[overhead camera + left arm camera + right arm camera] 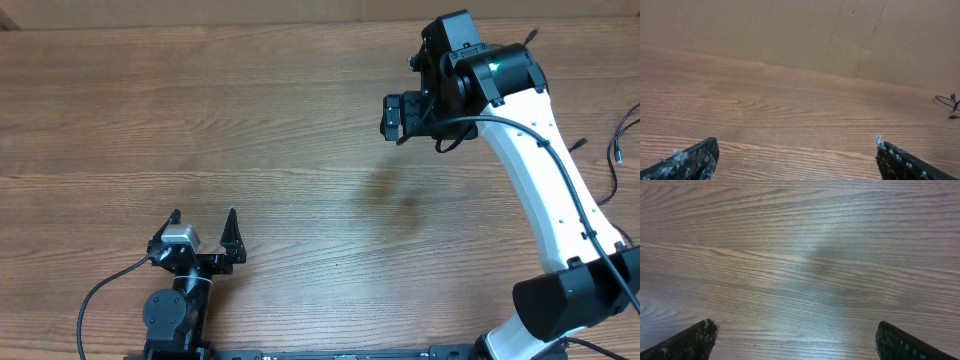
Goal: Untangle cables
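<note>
Cables (953,104): I see thin black cords with small plug ends at the far right edge of the desk (250,120), lying loose.
Left jaws: wide apart, holding nothing, at the near left of the desk, well apart from the cables.
Right jaws: wide apart, holding nothing, over bare wood at the far right-centre.
Contact: I see neither arm touching the cables.
</note>
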Controlling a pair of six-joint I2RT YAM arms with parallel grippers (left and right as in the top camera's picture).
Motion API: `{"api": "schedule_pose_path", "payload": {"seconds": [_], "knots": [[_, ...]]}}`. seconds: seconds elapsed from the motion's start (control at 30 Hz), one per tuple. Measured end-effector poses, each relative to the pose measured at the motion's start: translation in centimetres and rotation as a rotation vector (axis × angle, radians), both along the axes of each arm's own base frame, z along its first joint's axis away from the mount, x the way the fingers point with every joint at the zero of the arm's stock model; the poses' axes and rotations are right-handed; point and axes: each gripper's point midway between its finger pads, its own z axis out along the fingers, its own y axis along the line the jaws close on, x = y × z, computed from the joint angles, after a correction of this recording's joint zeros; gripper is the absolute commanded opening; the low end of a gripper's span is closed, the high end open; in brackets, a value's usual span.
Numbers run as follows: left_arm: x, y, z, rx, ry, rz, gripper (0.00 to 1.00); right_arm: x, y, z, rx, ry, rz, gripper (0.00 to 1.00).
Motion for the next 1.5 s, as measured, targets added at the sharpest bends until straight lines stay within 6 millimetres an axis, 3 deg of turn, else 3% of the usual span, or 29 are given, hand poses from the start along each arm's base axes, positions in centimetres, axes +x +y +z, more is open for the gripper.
{"api": "schedule_pose_path", "payload": {"seconds": [0.23, 0.4, 0.5, 0.9, 1.1, 1.5], "knots": [[0.0, 0.0, 0.0, 0.000, 0.000, 0.000, 1.00, -1.3, 0.0, 2.7, 0.039, -0.117, 0.011, 1.00], [0.0, 0.0, 0.0, 0.000, 0.000, 0.000, 1.00, -3.2, -0.5, 5.8, 0.112, -0.331, 0.012, 1.00], [0.0, 0.0, 0.0, 0.000, -0.001, 0.000, 1.00, -3.8, -0.7, 6.3, 0.152, -0.448, 0.015, 1.00], [0.0, 0.0, 0.0, 0.000, 0.000, 0.000, 1.00, -6.8, -1.7, 2.4, 0.262, -0.784, 0.014, 1.00], [0.0, 0.0, 0.0, 0.000, 0.000, 0.000, 1.00, -8.1, -3.2, 0.5, 0.291, -0.931, -0.017, 1.00], [0.0, 0.0, 0.0, 0.000, 0.000, 0.000, 1.00, -10.4, -5.4, -3.2, 0.300, -1.056, -0.062, 1.00]]}}
